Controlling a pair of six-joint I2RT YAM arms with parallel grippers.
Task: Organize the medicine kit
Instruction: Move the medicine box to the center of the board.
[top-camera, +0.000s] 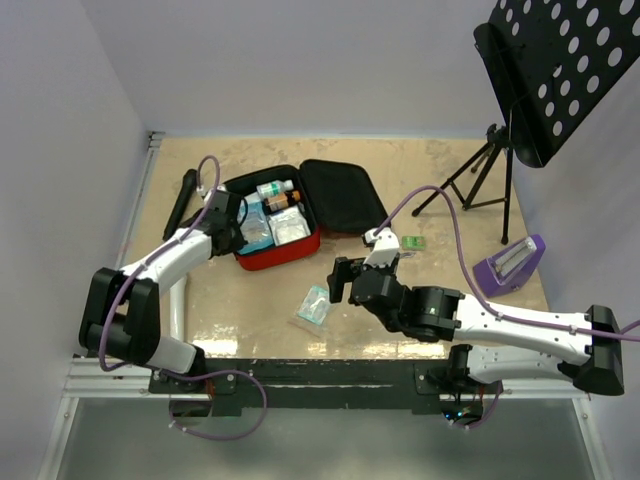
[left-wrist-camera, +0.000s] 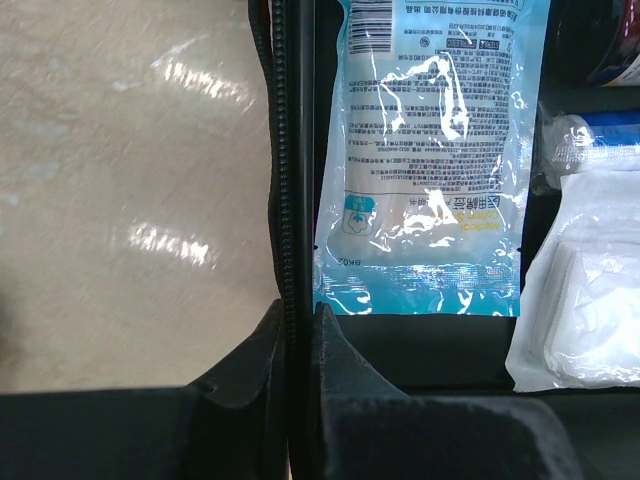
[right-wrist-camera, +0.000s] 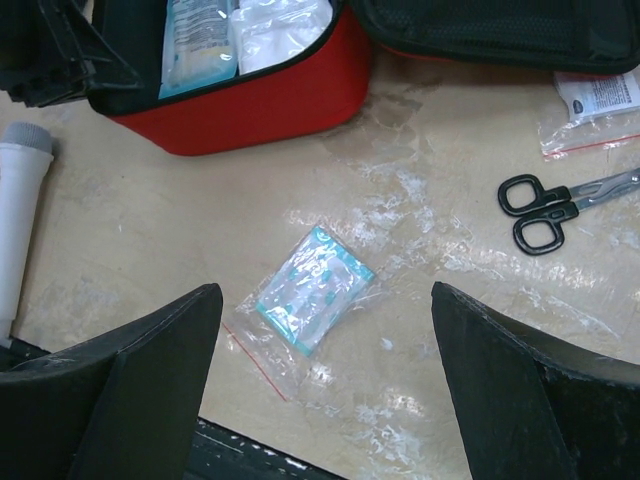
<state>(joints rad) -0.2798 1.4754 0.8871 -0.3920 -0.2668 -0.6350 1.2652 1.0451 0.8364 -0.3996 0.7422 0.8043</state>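
Left gripper (left-wrist-camera: 298, 312), its arm stretched forward, pinches the black zipper rim of the open red soft medicine kit (top-camera: 290, 250) lying left of centre. Right gripper (right-wrist-camera: 322, 292), arm angled inward, hangs wide open above a small clear teal-filled pouch (top-camera: 314, 305).

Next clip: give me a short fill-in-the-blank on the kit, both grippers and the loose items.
1. The left gripper is ____ on the zipper edge of the medicine kit.
2. The right gripper hangs with its jaws ____ over a small clear bag.
3. The scissors lie on the ____, outside the kit.

Missing words: shut; open; table.
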